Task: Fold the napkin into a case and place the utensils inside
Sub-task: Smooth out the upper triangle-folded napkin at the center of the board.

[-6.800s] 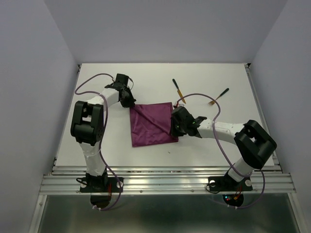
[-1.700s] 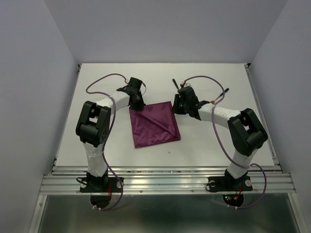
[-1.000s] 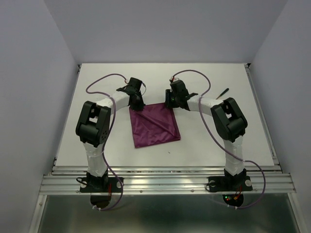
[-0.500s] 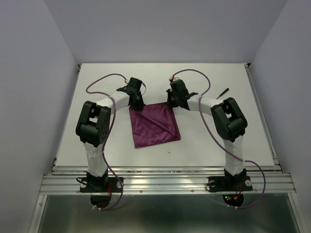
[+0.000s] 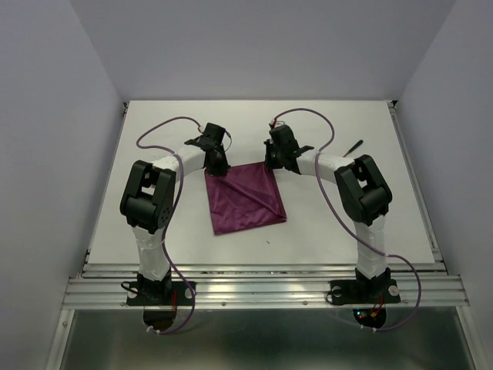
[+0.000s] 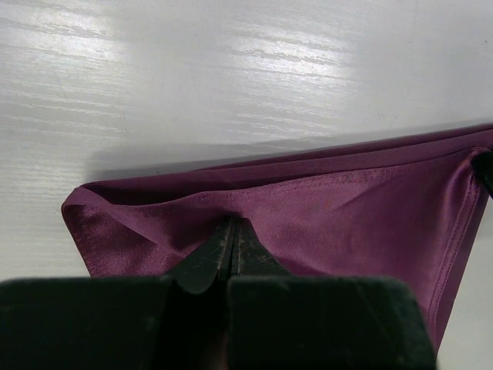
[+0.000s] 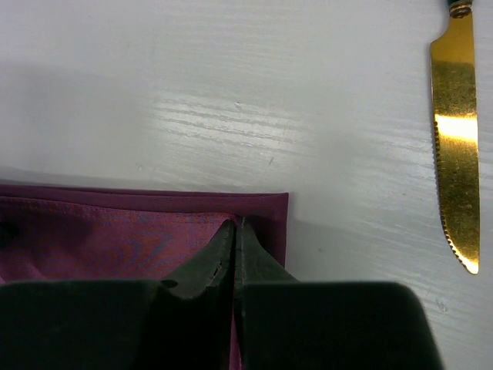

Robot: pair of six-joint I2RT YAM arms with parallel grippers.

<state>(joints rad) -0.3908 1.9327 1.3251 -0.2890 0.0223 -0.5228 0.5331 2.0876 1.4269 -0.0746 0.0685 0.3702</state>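
Evidently early: the napkin [image 5: 245,199] lies mid-desk [image 5: 347,223], only partly folded, with no pocket formed yet. Both the left end effector [image 5: 218,166] and the right end effector [image 5: 276,160] are clamped tight on its far corners. The knife [image 7: 454,139] and the second utensil [image 5: 353,146] lie outside.

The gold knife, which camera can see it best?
The right wrist view: the knife shows its shiny gold toothed blade, lying on the table beside the napkin corner. The top view does not show it; the right arm seems to cover it. The left wrist view shows only napkin and table.
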